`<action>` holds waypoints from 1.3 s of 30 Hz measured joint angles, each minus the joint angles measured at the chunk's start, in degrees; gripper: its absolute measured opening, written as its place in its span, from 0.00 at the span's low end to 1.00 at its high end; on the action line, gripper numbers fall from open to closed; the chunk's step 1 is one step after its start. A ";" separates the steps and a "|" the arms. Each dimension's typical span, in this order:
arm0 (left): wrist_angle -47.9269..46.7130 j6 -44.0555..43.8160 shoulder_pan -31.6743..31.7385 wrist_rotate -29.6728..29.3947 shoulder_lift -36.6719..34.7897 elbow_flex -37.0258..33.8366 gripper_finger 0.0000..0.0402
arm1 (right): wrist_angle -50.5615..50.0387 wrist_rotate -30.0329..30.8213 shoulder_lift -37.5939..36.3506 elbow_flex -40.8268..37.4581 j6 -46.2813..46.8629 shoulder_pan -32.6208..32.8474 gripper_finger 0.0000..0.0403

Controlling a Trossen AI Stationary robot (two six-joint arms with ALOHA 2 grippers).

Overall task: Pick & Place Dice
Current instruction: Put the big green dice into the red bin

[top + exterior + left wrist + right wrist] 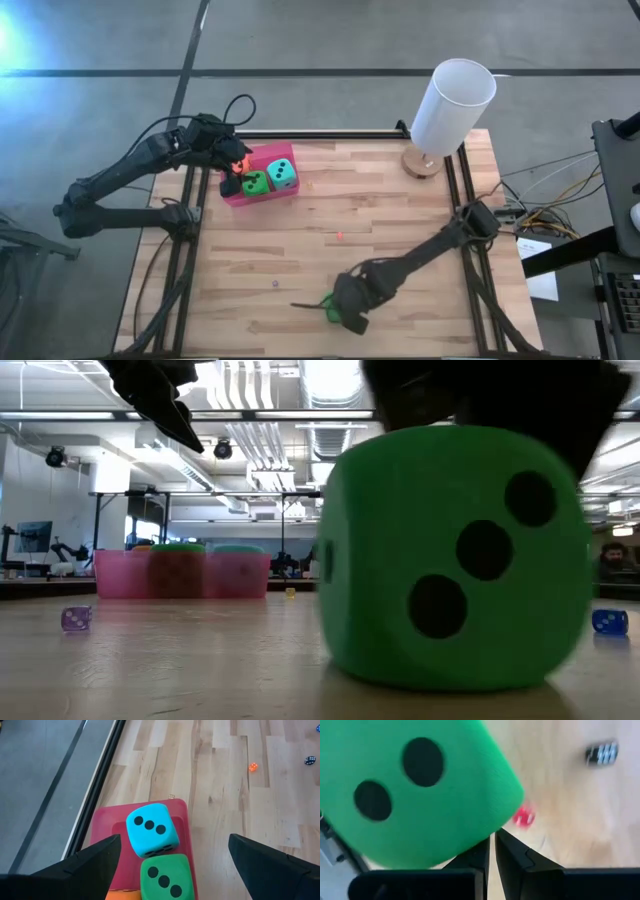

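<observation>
Fingers of the left gripper (pixel 172 855) stand spread wide and grasp nothing — they hover over the near end of the shallow pink plastic tray (pixel 262 186) at the far left of the pale wooden slatted table (pixel 380 220). In that tray lie three soft foam dice with black pips: the teal cube (pixel 151 829), a bright green cube (pixel 165 878) touching it, and an orange cube (pixel 123 894) of which only an edge shows in the left wrist view.

At the near edge of the table the right gripper (pixel 492 850) has its two dark fingers pressed together with no gap between them. The second bright green foam die (pixel 415 790) sits just beside those fingers, on the table, filling the low view. It is not between the fingers, so by the look of it the die is not held; whether the fingers touch it cannot be told.

Judged from how things lie, three of the four foam dice are already placed and one is left — this green die well apart from the tray. A white cylindrical lamp shade (pixel 452 105) stands tilted on a round wooden base at the far right. A few tiny coloured dice lie scattered on the planks.
</observation>
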 joint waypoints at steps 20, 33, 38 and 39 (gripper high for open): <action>-0.18 0.25 0.00 0.02 0.00 -0.02 0.91 | -1.11 4.01 -1.77 -0.02 -12.77 -5.82 0.07; -0.13 0.20 0.00 0.00 0.00 -0.02 0.90 | 2.04 3.98 -9.85 -0.04 0.76 4.47 0.07; -0.11 -1.58 0.00 0.00 0.00 -0.07 0.90 | 7.34 3.83 -8.65 -0.04 2.10 7.70 0.07; -0.11 -2.01 -0.01 0.01 0.00 -0.07 0.90 | 7.52 3.83 -7.97 -0.07 2.13 8.07 0.07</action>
